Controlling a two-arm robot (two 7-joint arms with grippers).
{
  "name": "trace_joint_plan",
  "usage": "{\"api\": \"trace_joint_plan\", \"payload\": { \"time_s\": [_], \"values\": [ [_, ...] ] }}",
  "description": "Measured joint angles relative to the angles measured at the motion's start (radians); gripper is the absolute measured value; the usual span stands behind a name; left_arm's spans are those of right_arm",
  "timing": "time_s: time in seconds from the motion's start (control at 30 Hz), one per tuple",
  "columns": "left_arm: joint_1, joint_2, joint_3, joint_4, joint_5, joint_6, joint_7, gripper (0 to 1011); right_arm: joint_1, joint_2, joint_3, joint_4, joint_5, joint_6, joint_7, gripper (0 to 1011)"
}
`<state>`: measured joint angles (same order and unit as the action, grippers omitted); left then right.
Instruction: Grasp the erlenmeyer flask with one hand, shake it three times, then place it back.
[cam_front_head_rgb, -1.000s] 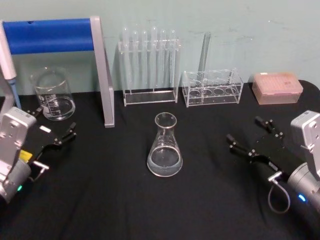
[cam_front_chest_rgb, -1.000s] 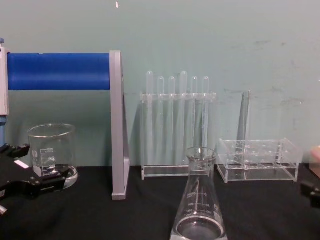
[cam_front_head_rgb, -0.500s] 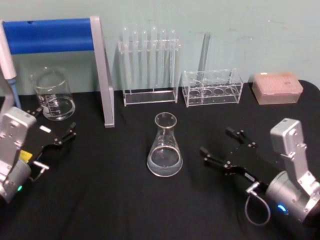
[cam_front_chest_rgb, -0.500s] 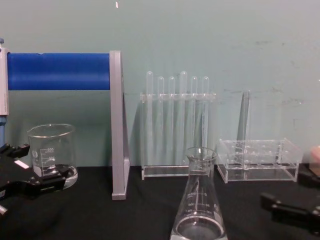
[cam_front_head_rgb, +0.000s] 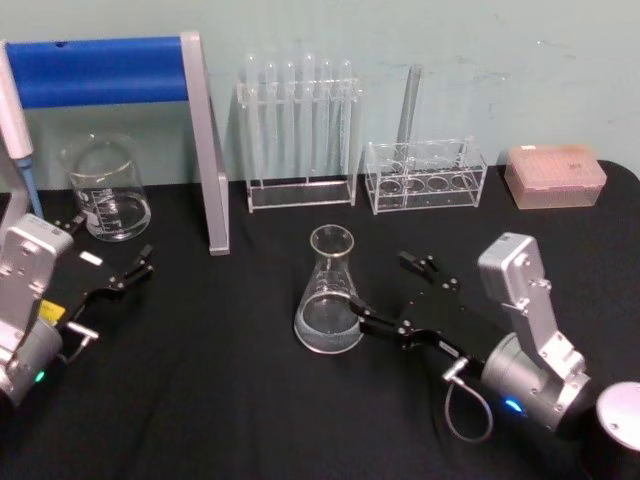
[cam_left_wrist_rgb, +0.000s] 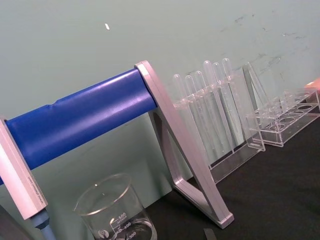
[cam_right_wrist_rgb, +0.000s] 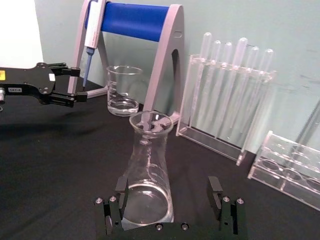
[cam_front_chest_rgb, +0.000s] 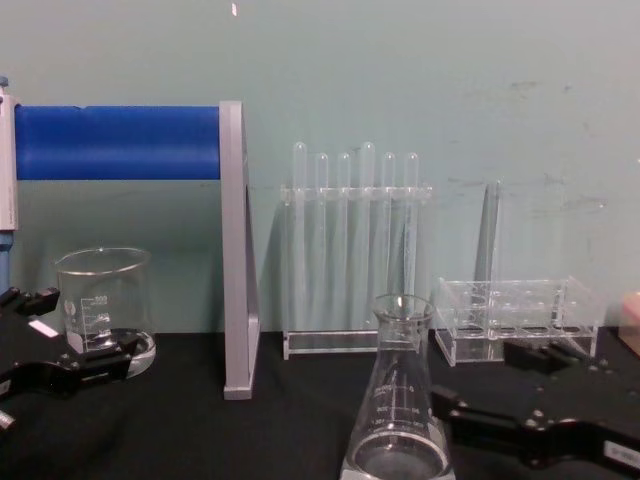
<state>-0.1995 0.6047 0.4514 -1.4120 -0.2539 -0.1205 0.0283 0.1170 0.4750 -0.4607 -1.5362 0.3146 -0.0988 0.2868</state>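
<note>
Erlenmeyer flask (cam_front_head_rgb: 329, 295) — clear, upright, a little liquid — at the spread jaws of the right tool (cam_front_head_rgb: 378, 283)

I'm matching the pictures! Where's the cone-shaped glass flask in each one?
Head view: erlenmeyer flask in the middle, open right gripper beside it.
Right wrist view: flask low centre.
Chest view: flask bottom, right of centre.
Left wrist view: test tube rack, the landmark all views share.

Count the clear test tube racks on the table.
2. The tall rack stands at the back behind the flask, holding a row of tubes. The low rack sits right of it, holding one long tube. None seem hidden.
</note>
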Motion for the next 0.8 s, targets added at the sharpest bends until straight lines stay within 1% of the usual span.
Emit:
{"api": "trace_joint_plan", "payload": {
  "time_s": [0.17,0.27,0.4,0.43,0.5,0.6,0.8],
  "values": [
    [0.000,0.000,0.000,0.000,0.000,0.000,0.000,1001,0.027,-0.030,-0.013,0.030,-0.020,0.004,0.016,1000],
    [0.000,0.000,0.000,0.000,0.000,0.000,0.000,1001,0.050,-0.056,-0.020,0.056,-0.034,0.007,0.023,1000],
    [0.000,0.000,0.000,0.000,0.000,0.000,0.000,1001,0.069,-0.079,-0.023,0.081,-0.047,0.007,0.026,1000],
    [0.000,0.000,0.000,0.000,0.000,0.000,0.000,1001,0.079,-0.090,-0.024,0.095,-0.051,0.007,0.027,1000],
    [0.000,0.000,0.000,0.000,0.000,0.000,0.000,1001,0.088,-0.101,-0.024,0.108,-0.055,0.007,0.029,1000],
    [0.000,0.000,0.000,0.000,0.000,0.000,0.000,1001,0.112,-0.128,-0.024,0.139,-0.063,0.008,0.034,1000],
    [0.000,0.000,0.000,0.000,0.000,0.000,0.000,1001,0.138,-0.163,-0.016,0.177,-0.070,0.008,0.042,1000]
  ]
}}
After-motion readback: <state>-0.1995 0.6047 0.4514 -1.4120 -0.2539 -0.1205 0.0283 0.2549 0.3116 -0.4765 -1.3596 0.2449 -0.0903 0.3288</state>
